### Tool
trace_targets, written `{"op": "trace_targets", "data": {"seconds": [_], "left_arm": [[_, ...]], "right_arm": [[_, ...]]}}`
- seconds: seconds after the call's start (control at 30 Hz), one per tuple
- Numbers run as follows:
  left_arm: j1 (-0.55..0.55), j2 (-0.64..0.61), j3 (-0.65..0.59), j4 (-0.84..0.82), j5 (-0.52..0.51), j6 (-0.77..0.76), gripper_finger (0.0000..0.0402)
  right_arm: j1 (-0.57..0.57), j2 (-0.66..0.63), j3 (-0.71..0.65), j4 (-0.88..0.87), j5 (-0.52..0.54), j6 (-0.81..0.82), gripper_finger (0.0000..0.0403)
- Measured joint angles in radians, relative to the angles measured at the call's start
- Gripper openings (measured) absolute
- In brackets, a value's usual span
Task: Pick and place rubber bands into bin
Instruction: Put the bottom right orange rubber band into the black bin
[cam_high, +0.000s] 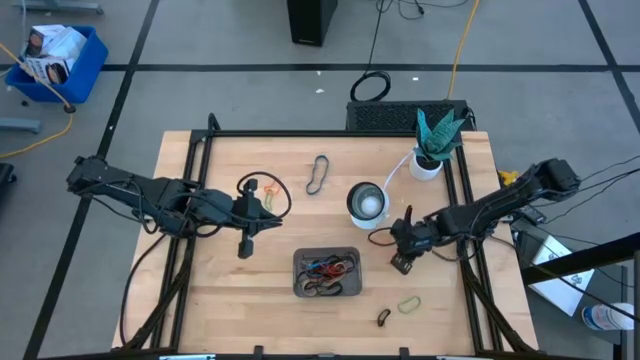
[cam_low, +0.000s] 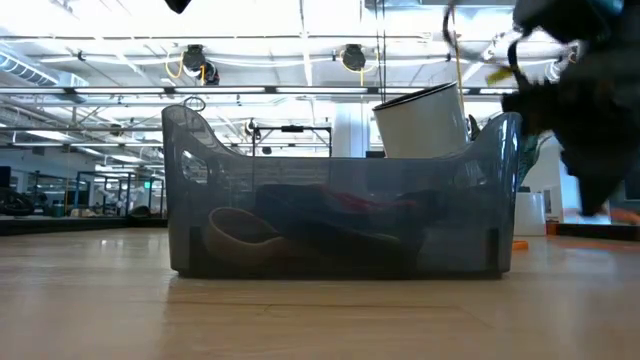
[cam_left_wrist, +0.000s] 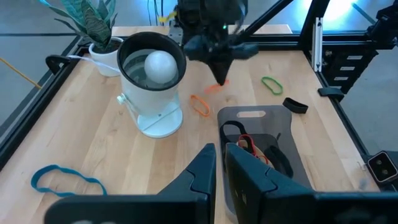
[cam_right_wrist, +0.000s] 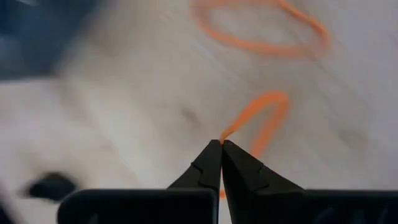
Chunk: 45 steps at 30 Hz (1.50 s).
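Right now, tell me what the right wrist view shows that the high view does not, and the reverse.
Right wrist only: the right gripper shut on a small orange rubber band, with a second orange band lying beyond it.
High view only: the bands inside the bin, the left gripper beside it, the white cup, the green band.
Both: the right gripper low over the wooden table.

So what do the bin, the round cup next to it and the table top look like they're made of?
The bin looks like smoky translucent plastic, glossy: shapes inside show through its wall. The cup seems smooth white plastic with a shiny, possibly metal, inside; that is hard to tell. The table top looks like pale wood with visible grain and plank seams, matte.
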Motion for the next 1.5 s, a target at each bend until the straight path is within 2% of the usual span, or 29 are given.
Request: {"op": "trace_targets", "data": {"seconds": [0.17, 0.37, 0.5, 0.63, 0.73, 0.9, 1.03, 1.2, 1.5], "left_arm": [[0.000, 0.000, 0.000, 0.000, 0.000, -0.001, 0.0042], [0.000, 0.000, 0.000, 0.000, 0.000, -0.002, 0.0042], [0.000, 0.000, 0.000, 0.000, 0.000, -0.002, 0.0042], [0.000, 0.000, 0.000, 0.000, 0.000, -0.001, 0.0042], [0.000, 0.000, 0.000, 0.000, 0.000, 0.000, 0.0042], [0.000, 0.000, 0.000, 0.000, 0.000, -0.001, 0.0042], [0.000, 0.000, 0.000, 0.000, 0.000, -0.005, 0.0042], [0.000, 0.000, 0.000, 0.000, 0.000, -0.015, 0.0042], [0.000, 0.000, 0.000, 0.000, 0.000, -0.028, 0.0042]], "right_arm": [[0.000, -0.097, 0.000, 0.222, 0.005, -0.081, 0.0001], [0.028, -0.187, 0.002, 0.630, 0.066, -0.366, 0.0001], [0.035, -0.226, 0.019, 0.752, 0.126, -0.471, 0.0000], [0.030, -0.214, 0.132, 0.684, 0.138, -0.579, 0.0000], [0.026, -0.164, 0.282, 0.523, 0.137, -0.662, 0.0000], [0.026, -0.010, 0.576, 0.190, 0.163, -0.762, 0.0000], [0.026, 0.136, 0.741, 0.036, 0.163, -0.818, 0.0000], [0.026, 0.280, 0.791, 0.009, 0.162, -0.880, 0.0000], [0.024, 0.505, 0.790, -0.099, 0.158, -0.856, 0.0000]]}}
